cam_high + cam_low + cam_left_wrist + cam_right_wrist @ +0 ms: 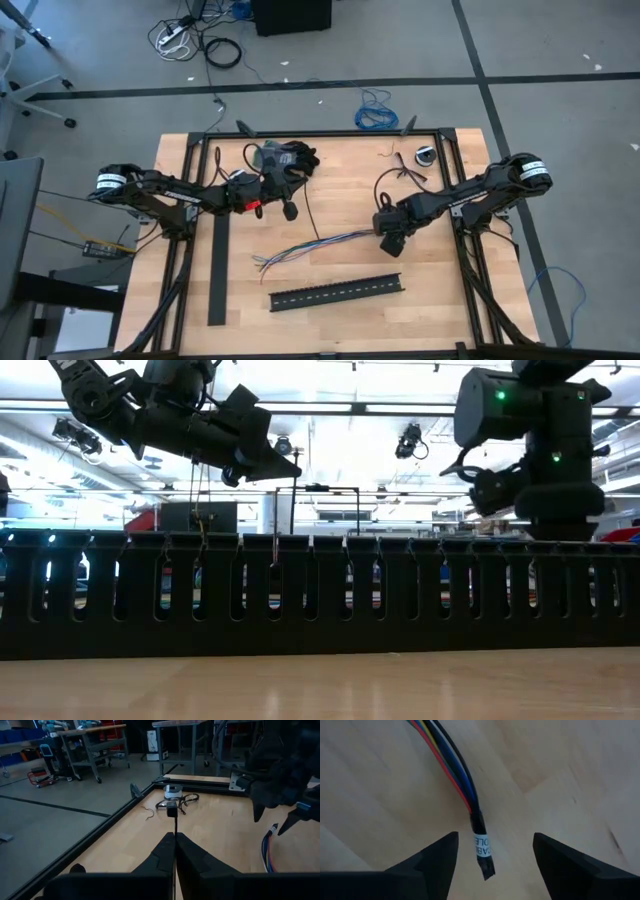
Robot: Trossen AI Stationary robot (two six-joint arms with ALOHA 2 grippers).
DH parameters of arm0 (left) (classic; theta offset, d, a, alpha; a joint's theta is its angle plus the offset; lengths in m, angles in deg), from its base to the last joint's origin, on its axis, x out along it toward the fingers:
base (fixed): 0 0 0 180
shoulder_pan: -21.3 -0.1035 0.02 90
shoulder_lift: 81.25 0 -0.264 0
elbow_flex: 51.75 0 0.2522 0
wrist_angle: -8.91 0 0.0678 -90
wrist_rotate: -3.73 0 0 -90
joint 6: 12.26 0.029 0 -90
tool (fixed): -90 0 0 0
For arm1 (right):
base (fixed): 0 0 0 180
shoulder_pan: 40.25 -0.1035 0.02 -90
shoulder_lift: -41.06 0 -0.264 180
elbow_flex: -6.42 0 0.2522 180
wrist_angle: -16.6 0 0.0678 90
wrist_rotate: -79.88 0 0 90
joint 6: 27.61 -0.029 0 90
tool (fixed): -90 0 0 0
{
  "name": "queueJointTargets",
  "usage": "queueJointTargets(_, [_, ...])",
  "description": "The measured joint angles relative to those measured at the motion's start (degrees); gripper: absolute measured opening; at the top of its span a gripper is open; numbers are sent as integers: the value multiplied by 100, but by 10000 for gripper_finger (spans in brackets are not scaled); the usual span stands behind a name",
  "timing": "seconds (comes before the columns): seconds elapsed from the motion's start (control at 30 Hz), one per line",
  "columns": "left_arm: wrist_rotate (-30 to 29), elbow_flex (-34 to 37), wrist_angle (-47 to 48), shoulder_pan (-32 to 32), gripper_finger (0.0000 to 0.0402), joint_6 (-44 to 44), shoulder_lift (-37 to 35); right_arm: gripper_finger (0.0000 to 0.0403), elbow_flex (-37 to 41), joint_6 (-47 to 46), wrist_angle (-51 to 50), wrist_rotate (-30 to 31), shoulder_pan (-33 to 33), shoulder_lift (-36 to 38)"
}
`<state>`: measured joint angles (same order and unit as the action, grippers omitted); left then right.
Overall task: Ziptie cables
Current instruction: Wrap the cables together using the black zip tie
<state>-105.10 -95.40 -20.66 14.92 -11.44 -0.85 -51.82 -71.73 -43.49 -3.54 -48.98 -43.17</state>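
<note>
The cables (315, 246) lie on the wooden table as a thin multicoloured bundle. They are splayed at the left end and bound at the right end under a black sleeve with a white label (481, 845). My right gripper (495, 836) hovers over that bound end (390, 243). It is open, with one finger on each side of the sleeve, touching nothing. My left gripper (174, 834) is above the table's middle (290, 208), left of the right arm. It is shut on a thin black zip tie (175, 822). My left gripper pinches the zip tie's strap between its two shut fingers (160, 852). The strap stands upright across the fingertips and sticks out above and below them. Its square head (171, 811) is the upper end, held clear above the table.
The black slotted channel (335, 292) lies near the front edge and fills the low view (320, 595). A flat black bar (218, 270) lies to the left. A small round spool (427, 155) and looped black cords (395, 178) sit far right, with a dark bundle (285, 158) far centre.
</note>
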Motion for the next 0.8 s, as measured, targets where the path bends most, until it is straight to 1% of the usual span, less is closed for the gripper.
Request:
queueJointTargets(0.1, [0, 0, -1, -2, 0, 0, 0, 235, 52, -130, 29, -34, -5, 0])
queueJointTargets(0.2, [0, 0, -2, -2, 0, 0, 0, 198, 86, -134, 41, -34, -41, 0])
queueJointTargets(0.3, [0, 0, -2, 0, 0, 0, 0, 136, 127, -129, 39, -38, -56, 0])
queueJointTargets(0.43, [0, 0, -1, -1, 0, -1, 0, 31, 176, -119, 111, -137, -66, 0])
queueJointTargets(0.47, [0, 0, -2, 0, 0, 0, 0, 18, 178, -63, 151, -199, -67, 0])
queueJointTargets(0.57, [0, 0, 0, -2, 0, -2, 0, 12, 180, 62, 391, -367, -72, 0])
queueJointTargets(0.67, [0, 0, 0, 0, 0, 0, 0, 5, 100, 293, 561, -351, -105, 0])
queueJointTargets(0.8, [0, 0, 2, 0, 0, 22, 0, 2, -307, 696, 753, -282, -205, -2])
